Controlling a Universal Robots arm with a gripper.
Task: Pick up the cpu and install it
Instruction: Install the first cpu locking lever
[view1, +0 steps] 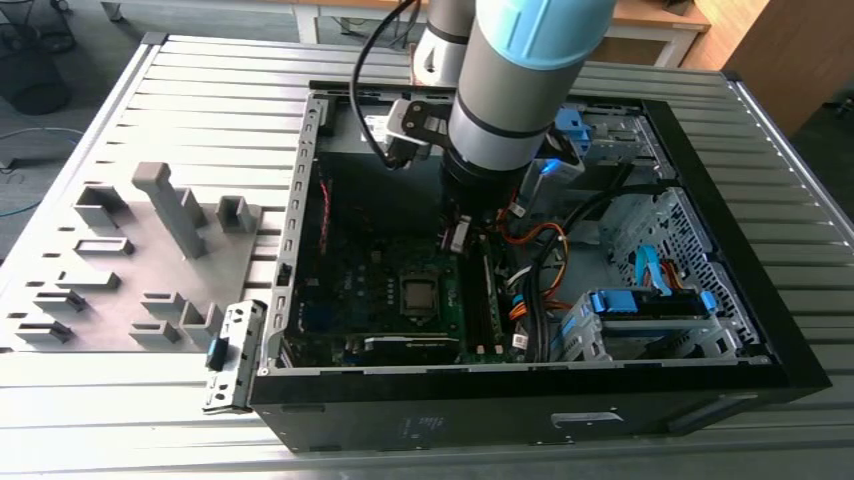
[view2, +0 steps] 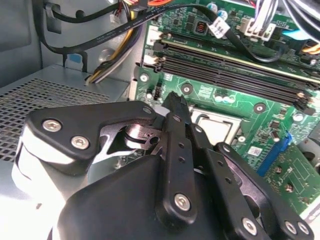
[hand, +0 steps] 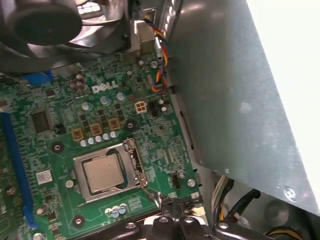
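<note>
CPU (hand: 104, 171), a small square chip with a silver-grey metal top, lies flat in its socket on the green motherboard (hand: 60, 145), left of centre and low in the first wrist view. In the second wrist view the same chip (view2: 216, 128) shows right of centre, partly hidden behind the black links of the end effector (view2: 176, 102). In the exterior view it sits as a pale square (view1: 419, 292) low in the middle of the frame.

Going from the largest thing down: a ribbed metal surface (view1: 200, 100) carries an open black computer case (view1: 534, 400), which takes up most of the exterior view. A grey fixture plate with upright blocks (view1: 147, 260) lies on the surface at the left of that frame. The robot arm (view1: 514, 90), grey with a light blue band, comes down from the top centre into the case. A large grey metal box (hand: 235, 100) stands along the right side of the first wrist view, beside the motherboard. A black fan (hand: 55, 25) fills that view's upper left corner.

The end effector hangs over the board close to the socket, apart from the chip and holding nothing. Its black fingertips (view2: 172, 100) appear pressed together at a narrow tip in the second wrist view, pointing toward the board just beside the socket's near edge.
</note>
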